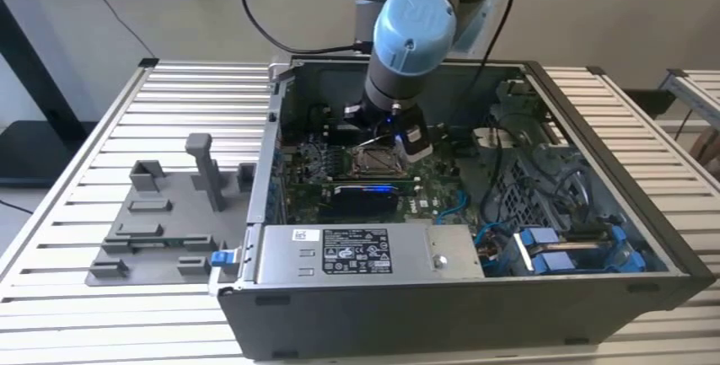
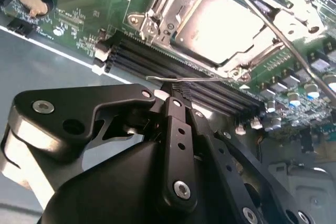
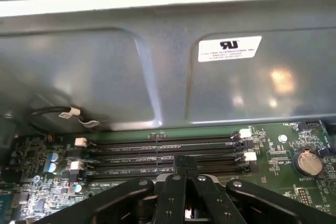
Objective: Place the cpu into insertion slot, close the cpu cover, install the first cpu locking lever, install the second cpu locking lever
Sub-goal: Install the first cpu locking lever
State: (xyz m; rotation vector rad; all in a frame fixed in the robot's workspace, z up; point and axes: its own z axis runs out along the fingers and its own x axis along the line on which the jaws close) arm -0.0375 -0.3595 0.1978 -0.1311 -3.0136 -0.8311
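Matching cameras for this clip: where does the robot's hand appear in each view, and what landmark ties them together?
Exterior view: the hand hangs inside the open computer case, just above the insertion slot.
Second wrist view: the hand in the foreground, beside the black memory slots.
First wrist view: the hand in front of those slots.
Shared landmark: the coin battery, in both wrist views.

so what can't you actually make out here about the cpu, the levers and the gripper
- Gripper: in the second wrist view its own black body hides the fingertips, but the first wrist view shows it shut.
- Locking lever: a thin rod crosses the cpu cover, its end cut off by the frame edge; latched or not is unclear.
- Cpu: glare hides any markings on its top.
- Insertion slot: partly behind the arm in the exterior view.
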